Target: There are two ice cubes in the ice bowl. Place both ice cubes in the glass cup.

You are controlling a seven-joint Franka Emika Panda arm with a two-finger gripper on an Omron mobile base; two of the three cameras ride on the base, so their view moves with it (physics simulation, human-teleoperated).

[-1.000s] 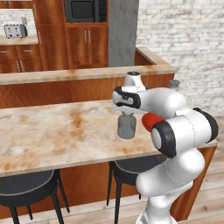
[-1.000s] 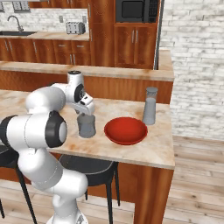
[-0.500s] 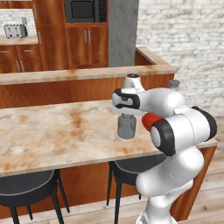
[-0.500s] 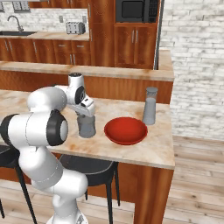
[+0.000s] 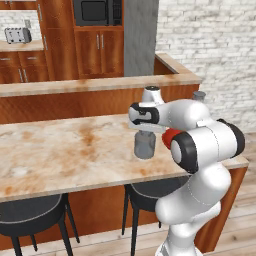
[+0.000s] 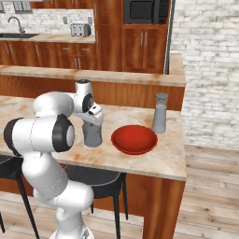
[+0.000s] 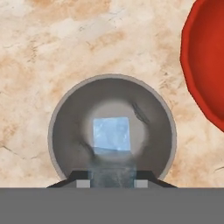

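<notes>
The lower ice cube (image 7: 111,133), a pale blue translucent block with a square upper face, is seen lying flat on the bottom of the glass cup (image 7: 112,131), roughly at its centre. The upper ice cube (image 7: 111,171), of the same frosted blue material, is clamped between the tips of the gripper (image 7: 111,183), whose fingers are drawn in tight against its sides. It is held directly over the cup's mouth, and this placement is judged to be chosen so that a plain release would let it fall inside beside the other cube.

The cup is a short, handleless cylinder of smoky grey glass with a thin round rim; it stands upright on the counter (image 5: 60,155), and the gripper (image 6: 94,122) is hung close above it. The ice bowl (image 6: 134,139) is set just to the right of the cup, apart from it. It is shallow, round and glossy red, and no cube can be made out in it.

The counter is a polished, marble-like slab mottled in cream and rust, edged in reddish wood. A grey shaker-like bottle (image 6: 159,119) is stood at the far right, beyond the bowl and well clear of the work. Round black stools (image 5: 30,215) are tucked under the near edge.
</notes>
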